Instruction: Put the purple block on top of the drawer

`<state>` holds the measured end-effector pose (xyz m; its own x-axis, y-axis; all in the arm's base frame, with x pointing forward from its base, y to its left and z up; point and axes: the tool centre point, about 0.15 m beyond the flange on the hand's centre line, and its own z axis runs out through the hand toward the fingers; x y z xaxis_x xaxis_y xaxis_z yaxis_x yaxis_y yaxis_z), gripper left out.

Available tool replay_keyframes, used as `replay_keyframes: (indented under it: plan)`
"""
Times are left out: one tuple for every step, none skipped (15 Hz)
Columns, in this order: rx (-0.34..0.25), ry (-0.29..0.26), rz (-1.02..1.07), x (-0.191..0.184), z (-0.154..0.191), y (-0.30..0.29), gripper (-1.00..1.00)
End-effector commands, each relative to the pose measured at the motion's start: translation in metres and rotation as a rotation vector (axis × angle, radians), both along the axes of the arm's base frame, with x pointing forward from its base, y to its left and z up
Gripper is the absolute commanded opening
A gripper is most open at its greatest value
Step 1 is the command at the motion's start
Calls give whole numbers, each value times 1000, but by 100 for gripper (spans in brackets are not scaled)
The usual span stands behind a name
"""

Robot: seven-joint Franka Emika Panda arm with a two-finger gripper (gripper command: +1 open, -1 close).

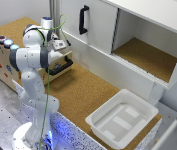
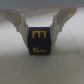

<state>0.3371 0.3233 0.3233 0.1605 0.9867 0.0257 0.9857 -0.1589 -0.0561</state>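
The purple block (image 2: 40, 42), a cube with yellow letters, sits between my gripper's (image 2: 40, 40) two pale fingers (image 2: 21, 27), which press its sides over a whitish surface. In the exterior view my gripper (image 1: 64, 45) hangs beside the light wooden box, just above the drawer (image 1: 55, 62) with its long black bar handle (image 1: 61, 65). The box's brown cork top (image 1: 18, 27) lies to the exterior view's left of the gripper. The arm hides the block in the exterior view.
A big white cupboard (image 1: 95, 22) with a vertical black handle (image 1: 83, 20) stands behind, its open compartment (image 1: 148, 55) at the exterior view's right. A white plastic tub (image 1: 122, 117) sits on the cork table (image 1: 83, 90). Coloured buttons (image 1: 5, 41) sit on the box's top.
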Motion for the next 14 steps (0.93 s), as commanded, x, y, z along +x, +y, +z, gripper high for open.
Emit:
replay_keyframes:
  plan:
    - [-31, -78, -50, -7, 37, -6, -100]
    - [-37, -81, -62, -4, 45, -1, -100]
    - [-34, -76, -62, -1, 54, 7, -100]
    - [-29, -81, -65, 2, 62, 16, -100]
    - [-24, -84, -75, 7, 70, 25, -100]
    - [-21, -87, -79, 11, 77, 34, -100]
    - [-19, -106, -100, 20, 86, 49, -100]
    - [-18, -115, -117, 30, 95, 61, -100]
    - [-14, -112, -133, 39, 105, 76, -100]
    - [-15, -119, -151, 49, 116, 93, -100]
    - [-15, -129, -163, 55, 125, 108, -100]
    - [-12, -133, -182, 62, 135, 119, -100]
    - [-11, -144, -190, 64, 141, 127, -100]
    - [-8, -144, -203, 68, 150, 139, -100]
